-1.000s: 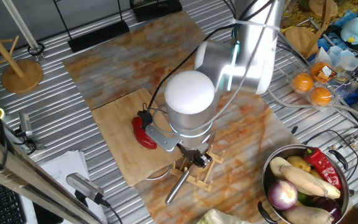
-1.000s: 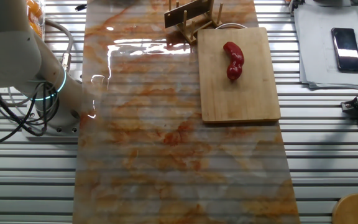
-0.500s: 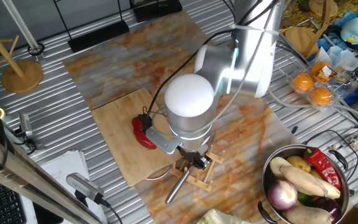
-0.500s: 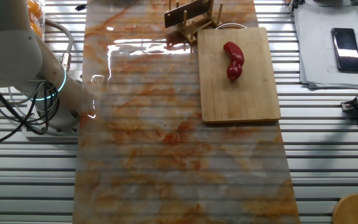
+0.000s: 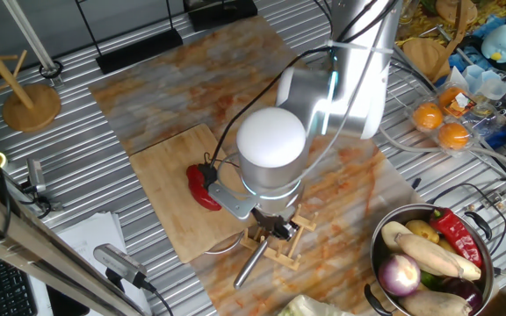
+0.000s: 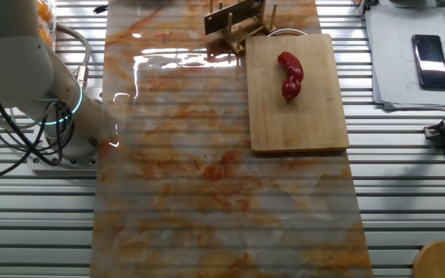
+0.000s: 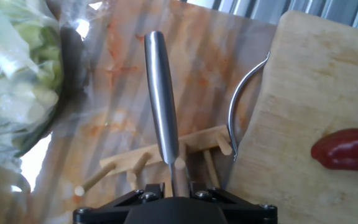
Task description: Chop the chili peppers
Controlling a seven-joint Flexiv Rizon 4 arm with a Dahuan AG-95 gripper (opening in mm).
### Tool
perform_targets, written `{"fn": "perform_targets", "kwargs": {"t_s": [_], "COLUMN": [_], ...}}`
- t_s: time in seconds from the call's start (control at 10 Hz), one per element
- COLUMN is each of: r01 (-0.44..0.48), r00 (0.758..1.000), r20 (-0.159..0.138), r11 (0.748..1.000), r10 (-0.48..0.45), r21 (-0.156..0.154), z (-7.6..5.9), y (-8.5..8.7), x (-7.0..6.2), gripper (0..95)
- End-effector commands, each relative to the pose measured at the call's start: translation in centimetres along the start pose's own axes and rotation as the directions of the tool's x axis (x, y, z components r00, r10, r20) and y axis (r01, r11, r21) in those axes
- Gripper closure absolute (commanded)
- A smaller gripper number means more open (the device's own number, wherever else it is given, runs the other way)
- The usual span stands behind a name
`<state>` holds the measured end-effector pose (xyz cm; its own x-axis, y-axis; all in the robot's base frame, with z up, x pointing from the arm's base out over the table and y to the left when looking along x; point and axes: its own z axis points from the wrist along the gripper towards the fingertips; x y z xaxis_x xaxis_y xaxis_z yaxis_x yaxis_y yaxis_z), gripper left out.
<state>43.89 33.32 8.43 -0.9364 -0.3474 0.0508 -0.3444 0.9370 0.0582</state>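
Chopping task, early stage. A single whole chili lies uncut on the board, near the board's end closest to the rack; no chunks are visible in any view. In one fixed view the same chili shows at the board's edge, partly hidden by the arm.

The hand sits low over the wooden rack just beside the board. The hand view looks straight down the steel handle of the knife, which stands in the slotted rack; the handle runs up the middle of the frame from the hand's housing. The fingertips show at the bottom of the frame, on either side of the knife, but whether they are closed on the handle or merely straddling it cannot be told. The chili's tip appears at the right of this view, on the board, well apart from the handle.

Judged progress: nothing has been cut. The step in hand appears to be fetching the knife. Left to do: secure the handle, lift the blade clear of the rack, carry it over the board, and slice the chili into pieces.

A pot of mixed vegetables stands on the counter, away from the work.
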Motion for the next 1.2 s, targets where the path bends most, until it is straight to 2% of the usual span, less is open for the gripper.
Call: {"fn": "perform_targets", "kwargs": {"t_s": [0.1, 0.4, 0.9, 1.2], "r01": [0.0, 0.001, -0.012, -0.02], "r00": [1.0, 1.0, 1.0, 1.0], "r20": [0.01, 0.011, 0.017, 0.021], "r11": [1.0, 1.0, 1.0, 0.999], "r10": [0.0, -0.001, 0.012, 0.019], "r21": [0.008, 0.02, 0.023, 0.025], "z": [0.6, 1.4, 2.1, 3.2], "y": [0.0, -0.1, -0.6, -0.6], "x": [-0.2, -0.2, -0.1, 0.1], "gripper": [76.0, 76.0, 76.0, 76.0]}}
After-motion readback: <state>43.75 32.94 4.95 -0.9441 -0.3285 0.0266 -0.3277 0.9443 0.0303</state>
